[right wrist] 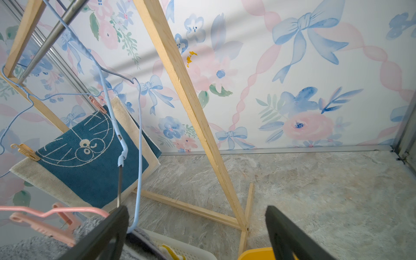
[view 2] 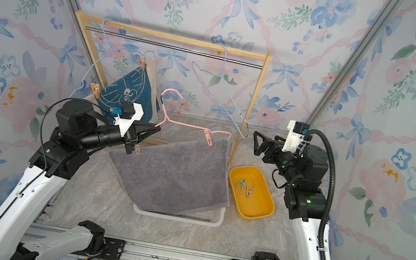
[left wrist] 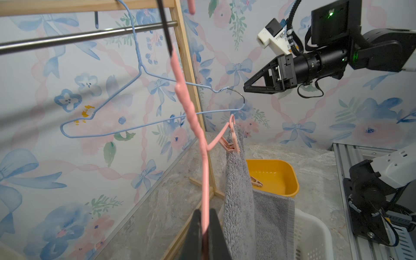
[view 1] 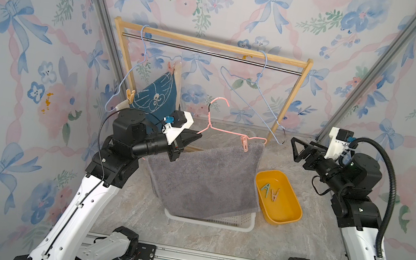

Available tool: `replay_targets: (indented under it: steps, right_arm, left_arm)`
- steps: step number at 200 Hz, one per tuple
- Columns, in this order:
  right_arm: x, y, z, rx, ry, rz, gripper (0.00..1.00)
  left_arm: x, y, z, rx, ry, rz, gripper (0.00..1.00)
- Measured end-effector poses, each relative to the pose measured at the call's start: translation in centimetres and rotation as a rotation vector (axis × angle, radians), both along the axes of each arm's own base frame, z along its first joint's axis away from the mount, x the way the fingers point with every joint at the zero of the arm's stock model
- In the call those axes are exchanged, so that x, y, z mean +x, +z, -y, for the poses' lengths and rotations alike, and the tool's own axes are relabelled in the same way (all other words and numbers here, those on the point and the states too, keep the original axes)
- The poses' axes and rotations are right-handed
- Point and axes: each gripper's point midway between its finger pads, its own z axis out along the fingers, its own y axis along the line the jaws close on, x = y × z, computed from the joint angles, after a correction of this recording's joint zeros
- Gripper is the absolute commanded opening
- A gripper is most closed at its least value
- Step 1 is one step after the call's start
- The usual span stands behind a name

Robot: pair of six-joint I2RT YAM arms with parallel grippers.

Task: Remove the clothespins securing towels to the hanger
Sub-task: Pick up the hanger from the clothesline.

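Observation:
My left gripper point(view 1: 198, 135) point(left wrist: 205, 225) is shut on the pink hanger point(view 1: 224, 134), held above the basket. A grey towel point(view 1: 201, 178) hangs from it. One pink clothespin point(view 1: 244, 143) point(left wrist: 229, 146) pins its right end, and another point(view 2: 137, 149) shows under the left gripper. At the rack's left, a dark blue towel point(view 1: 155, 96) hangs on a blue hanger, pinned by a pink clothespin point(view 1: 171, 68) and a tan one point(view 1: 130, 95). My right gripper point(view 1: 293, 150) point(right wrist: 195, 211) stands open and empty, right of the grey towel.
A wooden rack point(view 1: 297, 94) with a metal bar stands at the back and carries an empty blue hanger point(view 1: 256, 96). A yellow tub point(view 1: 289, 216) on the right holds a green and a tan clothespin. A white basket point(view 1: 214, 222) sits below the grey towel.

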Motion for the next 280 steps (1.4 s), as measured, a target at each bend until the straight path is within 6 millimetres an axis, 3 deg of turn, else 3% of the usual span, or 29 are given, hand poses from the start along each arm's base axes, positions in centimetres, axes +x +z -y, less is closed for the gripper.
replay_targets:
  steps: [51, 123, 222, 280]
  right_arm:
    - [-0.2, 0.0, -0.4, -0.005, 0.024, 0.003, 0.97]
    - [-1.5, -0.5, -4.0, -0.039, 0.210, 0.024, 0.98]
    - [-2.0, -1.4, -4.7, -0.059, 0.241, 0.021, 0.99]
    - [-3.4, -2.4, -7.8, -0.106, 0.353, 0.014, 0.95]
  left_arm:
    - [1.1, -3.7, 1.1, 0.032, -0.025, -0.091, 0.00]
    - [0.8, -5.0, 2.1, 0.012, -0.104, -0.171, 0.00]
    - [1.2, -11.2, 4.1, 0.038, -0.155, -0.377, 0.00]
    - [2.3, -12.8, 4.3, 0.058, -0.124, -0.415, 0.00]
